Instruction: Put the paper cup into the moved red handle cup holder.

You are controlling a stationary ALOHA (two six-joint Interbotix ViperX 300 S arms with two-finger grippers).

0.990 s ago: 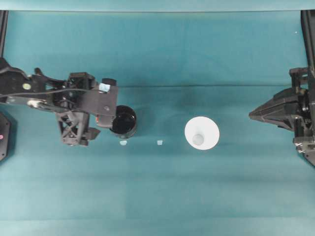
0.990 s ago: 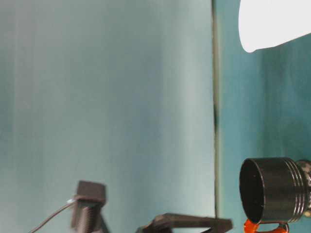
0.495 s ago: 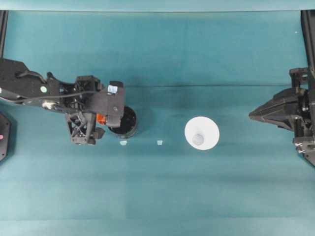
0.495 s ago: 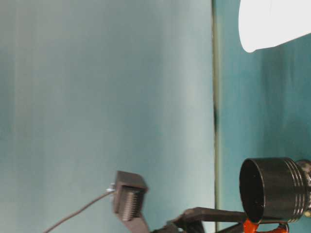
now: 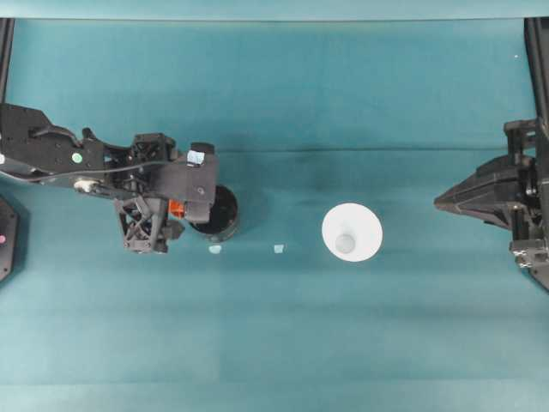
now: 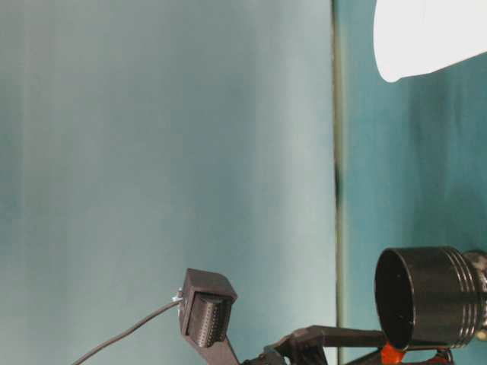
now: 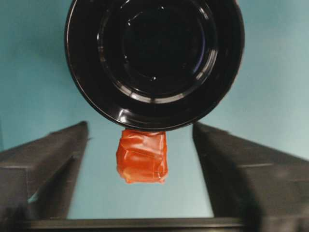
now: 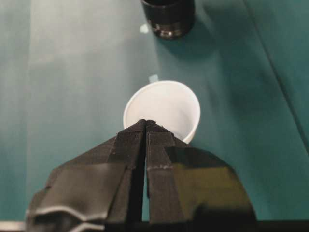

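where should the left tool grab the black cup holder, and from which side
Judging by its shape, the orange-red handle tab. It juts out from the side of the red handle cup holder, narrow enough to pinch, while the round glossy body looks too wide. The left tool is open and already straddles the tab, so closing in from the handle side, level with the table, seems best.

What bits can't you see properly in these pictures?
- Overhead view: the glossy black round cup holder is partly covered by the left tool.
- Table-level view: the white paper cup is cut off by the picture's edge.
- Right wrist view: the shut right tool hides the cup's near rim.
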